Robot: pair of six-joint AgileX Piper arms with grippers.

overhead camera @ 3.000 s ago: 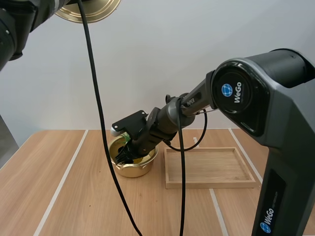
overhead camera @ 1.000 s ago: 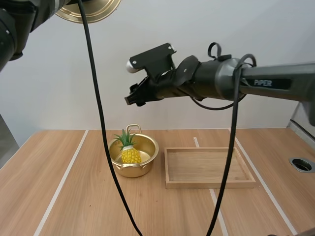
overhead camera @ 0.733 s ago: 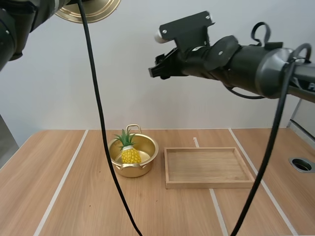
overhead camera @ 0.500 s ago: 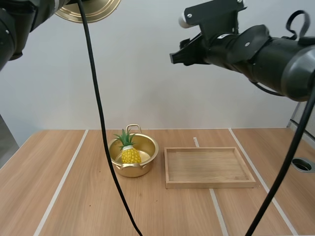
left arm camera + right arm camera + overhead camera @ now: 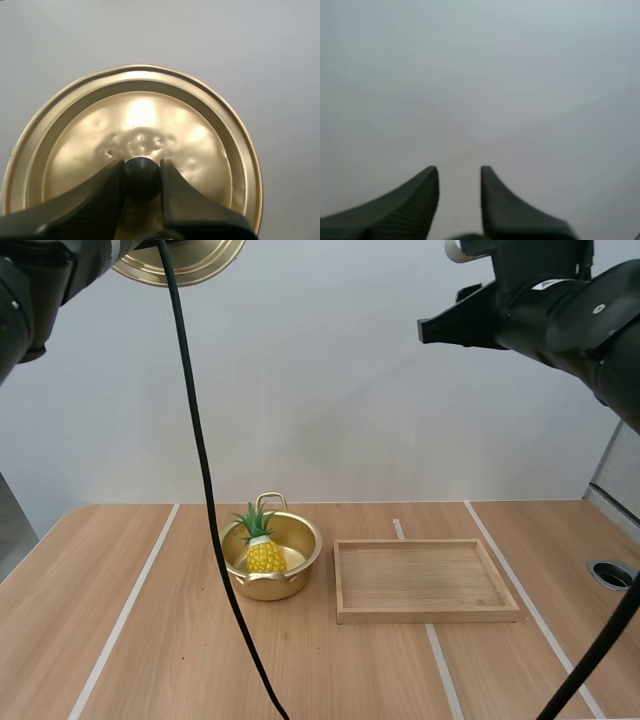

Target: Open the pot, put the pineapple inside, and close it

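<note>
Grips the black knob (image 5: 142, 176) of the gold lid (image 5: 135, 120) in the left pincer (image 5: 142, 167), fingers drawn in only to the knob's width and pressed against both its sides, with the lid's knob face turned toward the wrist camera. Holds that lid high above the desk (image 5: 140, 640), toward its left side, well apart from the pot (image 5: 272, 588). Carries the right pincer (image 5: 459, 172) high as well, over the desk's right side, fingers parted by a narrow gap, ribbed inner faces turned to each other, touching nothing and holding nothing. Shows the pineapple (image 5: 265, 555) upright inside the open pot, leafy crown rising above the rim, with the pot standing on the desk just beside the left edge of the wooden tray (image 5: 425, 614). Cuts off most of the lid at the high view's upper edge, leaving a gold arc, and cuts off both arms there too. Hides the lower part of the pineapple behind the pot's near wall. Makes out the right pincer's fingers from above, dark against the pale wall. Counts out as one pot, one lid, one pineapple, one tray, two pincers.
</note>
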